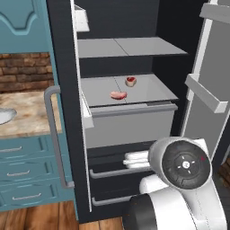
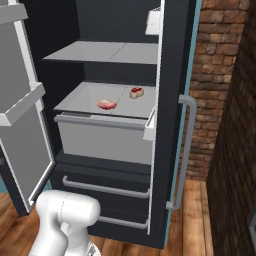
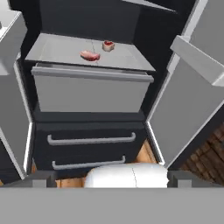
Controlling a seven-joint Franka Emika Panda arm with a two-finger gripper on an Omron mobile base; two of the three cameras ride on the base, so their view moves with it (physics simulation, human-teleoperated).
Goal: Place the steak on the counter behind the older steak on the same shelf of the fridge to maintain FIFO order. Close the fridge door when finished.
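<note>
The arm is held low before the open fridge (image 1: 67,112). The gripper is open. The steak (image 1: 130,81) lies on the shelf (image 1: 152,90), at one o'clock from the older steak (image 1: 118,95).

Home kitchen, rendered.

Tall dark fridge (image 1: 67,112) standing open, grey shelves and pull-out drawer (image 1: 130,123) inside, meat on one shelf. Beside it a tan marbled counter (image 1: 27,117) over teal drawers (image 1: 27,173), brick backsplash (image 1: 24,72) behind, wood plank floor (image 2: 192,220) underfoot.
</note>
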